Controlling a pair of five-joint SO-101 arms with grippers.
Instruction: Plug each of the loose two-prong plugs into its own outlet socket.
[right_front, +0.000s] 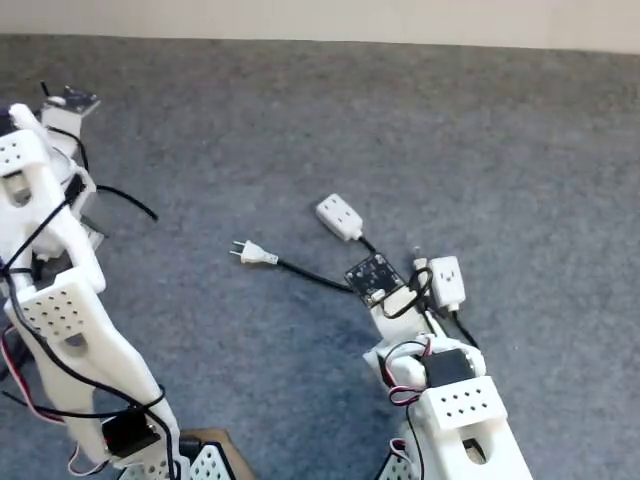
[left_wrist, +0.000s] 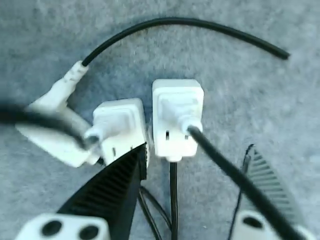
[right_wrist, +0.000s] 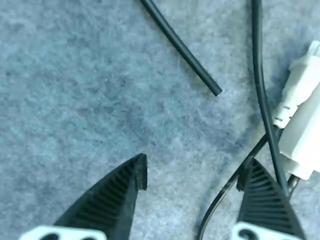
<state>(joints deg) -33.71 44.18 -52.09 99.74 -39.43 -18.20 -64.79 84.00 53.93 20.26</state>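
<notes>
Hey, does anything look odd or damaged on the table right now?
Yes. The black cord running from a white plug stops at a bare cut end and joins to nothing, so it looks severed.

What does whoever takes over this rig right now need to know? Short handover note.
Left gripper: open, empty, low over socket A and socket B, which lie side by side.
Right gripper: open, empty, over bare carpet, with a white connector beside it.
Done: socket A looks to have a plug seated, its black cable running out. Socket B looks to have one too.
Left: in the high view a loose plug lies on the carpet with its prongs bare, apart from the nearest socket. Plug it in, then check the others.
</notes>
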